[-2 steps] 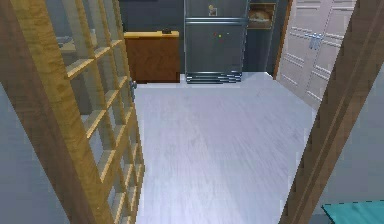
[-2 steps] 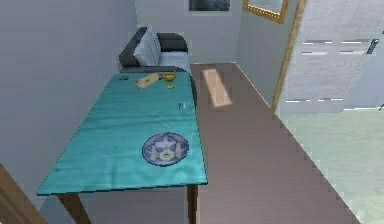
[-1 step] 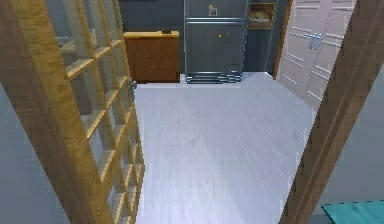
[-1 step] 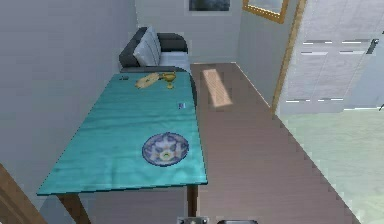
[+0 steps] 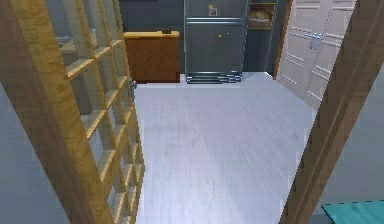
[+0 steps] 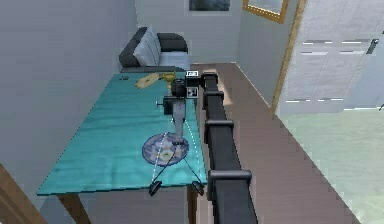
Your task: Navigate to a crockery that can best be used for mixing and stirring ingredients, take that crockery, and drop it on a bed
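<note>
Hand (image 6: 172, 100) shows against the teal bench (image 6: 95, 150); I cannot tell how its fingers stand or whether it holds anything. A round grey disc (image 6: 163, 150) lies on the bench near it, and I cannot tell whether this is the crockery. A grey sofa (image 6: 155, 48) stands beyond. The forward view shows a glazed wooden door (image 5: 90, 110) and a steel fridge (image 5: 215, 40).

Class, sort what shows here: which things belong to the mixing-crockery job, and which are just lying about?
Job: gripper; round grey dish on teal table, perhaps the crockery.
Lying about: fridge, wooden cabinet, grey sofa, yellowish thing.
</note>
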